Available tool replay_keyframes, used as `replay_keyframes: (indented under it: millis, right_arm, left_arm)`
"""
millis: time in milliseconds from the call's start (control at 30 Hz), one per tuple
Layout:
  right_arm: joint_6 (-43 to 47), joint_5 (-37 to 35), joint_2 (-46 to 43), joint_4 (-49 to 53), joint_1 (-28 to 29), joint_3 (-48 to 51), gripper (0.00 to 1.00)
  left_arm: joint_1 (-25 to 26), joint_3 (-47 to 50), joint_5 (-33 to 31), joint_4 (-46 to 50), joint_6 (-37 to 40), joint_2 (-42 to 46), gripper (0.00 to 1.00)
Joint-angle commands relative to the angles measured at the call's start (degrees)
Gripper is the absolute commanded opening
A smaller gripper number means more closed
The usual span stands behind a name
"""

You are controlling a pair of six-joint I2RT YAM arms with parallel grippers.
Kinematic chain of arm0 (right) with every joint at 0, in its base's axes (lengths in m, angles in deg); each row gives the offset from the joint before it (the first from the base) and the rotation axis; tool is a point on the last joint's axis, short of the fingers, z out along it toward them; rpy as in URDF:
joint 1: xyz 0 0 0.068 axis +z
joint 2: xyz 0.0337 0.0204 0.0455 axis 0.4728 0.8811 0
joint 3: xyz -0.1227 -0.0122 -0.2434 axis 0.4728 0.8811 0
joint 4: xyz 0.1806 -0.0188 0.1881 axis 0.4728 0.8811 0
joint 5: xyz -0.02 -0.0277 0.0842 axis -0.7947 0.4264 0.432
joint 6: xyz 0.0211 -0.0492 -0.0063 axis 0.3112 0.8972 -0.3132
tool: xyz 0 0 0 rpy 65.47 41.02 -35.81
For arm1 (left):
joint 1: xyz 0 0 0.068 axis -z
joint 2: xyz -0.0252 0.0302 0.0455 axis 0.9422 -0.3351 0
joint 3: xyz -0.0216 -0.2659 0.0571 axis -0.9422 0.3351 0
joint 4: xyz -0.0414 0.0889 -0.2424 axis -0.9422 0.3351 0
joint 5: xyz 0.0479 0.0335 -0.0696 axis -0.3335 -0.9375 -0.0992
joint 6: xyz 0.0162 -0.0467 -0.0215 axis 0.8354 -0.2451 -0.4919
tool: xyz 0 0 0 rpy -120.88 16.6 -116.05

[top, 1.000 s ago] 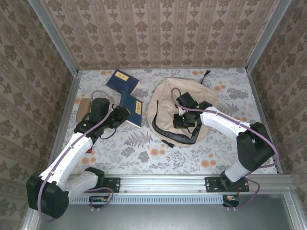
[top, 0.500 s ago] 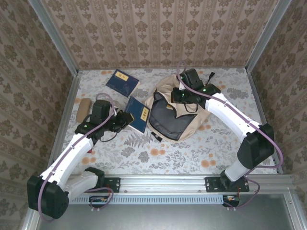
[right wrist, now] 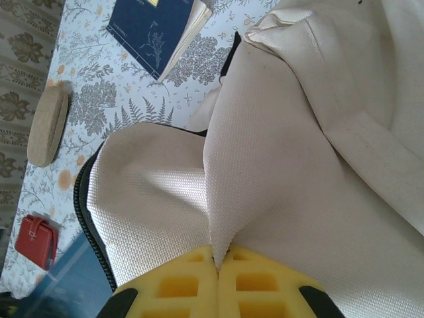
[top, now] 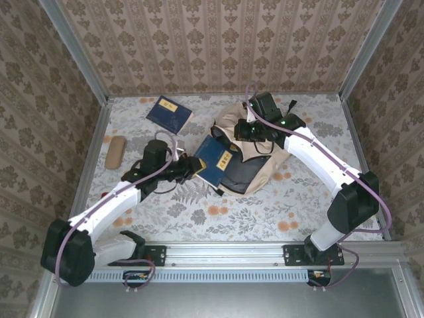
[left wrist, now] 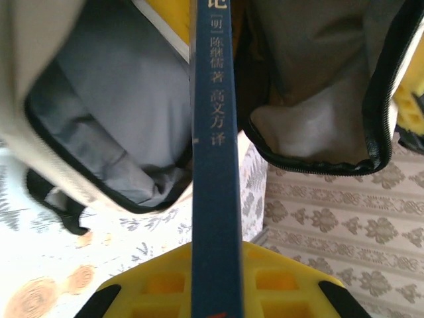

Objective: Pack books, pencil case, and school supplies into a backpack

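- The left claw [top: 191, 165] is clamped on both covers of 1 navy book [top: 216, 158]. The book's far end reaches over the open mouth of the backpack [top: 268, 169].
- The right claw [right wrist: 217, 264] is pinched tight on a fold of beige backpack fabric at the far rim of the opening.
- The backpack lies on the table [top: 265, 212] with its grey lining [left wrist: 132, 119] showing.
- A 2nd navy book [top: 169, 112] lies flat near the back left.
- The pencil case [top: 115, 152] lies by the left edge, well apart from the backpack.

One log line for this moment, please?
left claw: shut on navy book, at backpack opening | right claw: shut on backpack | pencil case: on table
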Motion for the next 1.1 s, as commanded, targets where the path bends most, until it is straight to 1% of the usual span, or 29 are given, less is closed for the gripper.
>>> replay_keyframes:
  millis: [0,33,200,300,433,567,667,833,967,1067]
  right_arm:
    - [-0.98,3.54,-1.36,-1.94,-0.06,-2.61,0.06]
    - [-1.03,3.73,-1.61,-1.94,-0.11,-2.49,0.06]
    - [-1.11,3.96,-2.69,-2.02,-0.44,-1.78,0.07]
    - [-1.34,4.06,-3.28,-2.33,-0.62,-1.25,0.07]
    - [-1.79,4.47,-3.49,-2.73,-0.72,-0.72,0.07]
    - [-1.97,4.44,-3.95,-2.81,-0.84,-0.19,0.07]
    - [-1.97,4.23,-4.35,-2.72,-1.15,0.17,0.07]
    - [-2.31,4.04,-5.0,-2.73,-1.93,0.74,0.07]
    - [-2.5,4.12,-5.32,-2.75,-2.21,1.18,0.07]
    - [-2.52,4.13,-5.61,-2.73,-2.48,1.52,0.07]
  left_arm:
    - [2.33,0.27,1.48,-12.76,-4.44,-3.52,0.06]
    - [2.96,0.11,1.45,-15.02,-5.11,-4.8,0.06]
    - [5.15,-0.4,-5.17,-22.86,-7.52,-9.4,0.05]
    - [7.27,-0.17,-9.26,-30.09,-9.7,-13.0,0.06]
    - [9.71,-1.64,-11.64,-38.81,-12.34,-20.42,0.07]
    - [11.51,-4.16,-14.5,-43.7,-13.35,-26.95,0.07]
    - [12.64,-5.95,-16.42,-44.56,-13.85,-30.86,0.07]
    - [13.23,-8.25,-17.2,-46.06,-15.56,-37.13,0.07]
    - [13.1,-11.01,-17.36,-46.41,-15.68,-41.05,0.1]
    - [12.97,-12.89,-18.61,-43.23,-15.08,-42.77,0.15]
